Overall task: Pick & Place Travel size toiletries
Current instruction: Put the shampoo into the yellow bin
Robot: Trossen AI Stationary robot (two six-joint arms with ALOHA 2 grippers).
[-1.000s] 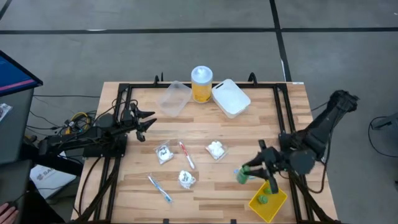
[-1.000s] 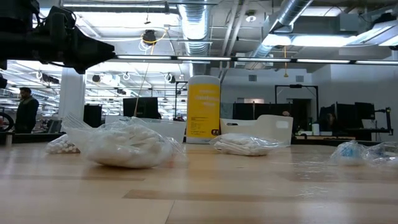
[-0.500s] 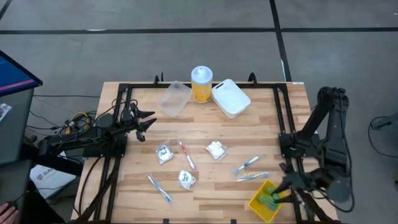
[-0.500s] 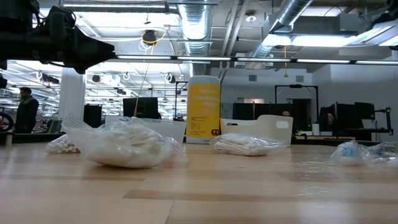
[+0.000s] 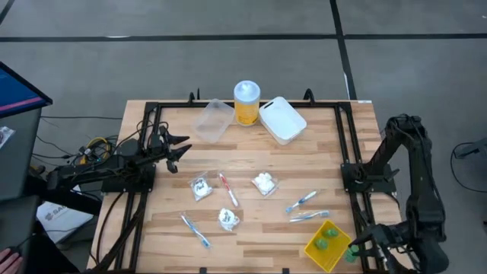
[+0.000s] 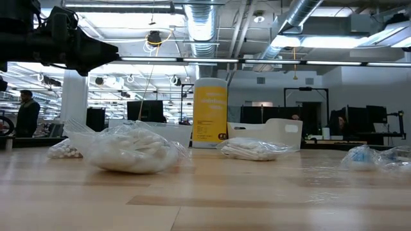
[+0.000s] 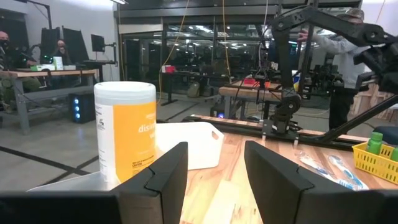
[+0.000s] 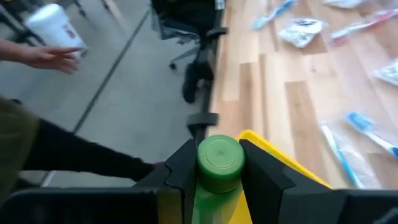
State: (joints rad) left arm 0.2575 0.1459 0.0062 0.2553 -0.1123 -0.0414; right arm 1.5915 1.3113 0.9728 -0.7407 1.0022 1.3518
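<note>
My right gripper (image 5: 356, 250) hangs at the table's near right corner, just right of the yellow bin (image 5: 313, 251), shut on a tiny green bottle (image 8: 219, 163). Two more green bottles (image 5: 331, 232) stand in the bin. Two blue-white sticks (image 5: 302, 201) lie flat left of the bin. A red-white stick (image 5: 226, 189) and another blue-white one (image 5: 195, 230) lie mid-table. Three clear packets (image 5: 265, 183) with white contents rest flat among them. My left gripper (image 5: 181, 148) waits open at the table's left side. My right gripper pinches the green bottle between its two fingers (image 8: 186, 168), just below the round cap (image 8: 219, 155). The bottle stands upright in the hold and is lifted clear, beside the bin's yellow rim (image 8: 273, 158).
A tall yellow jar with a white lid (image 5: 246, 101) stands at the far edge between a clear tub (image 5: 213, 119) and a white tub (image 5: 282, 119). A black frame (image 5: 346, 164) borders the table. A person's open hand, with a white bucket behind it, shows beyond the table.
My right gripper has carried the green bottle toward the table's near right corner, from left of the yellow bin, across it, to just past its right side. The two blue-white sticks that the arm covered now show. My left arm has kept still.
</note>
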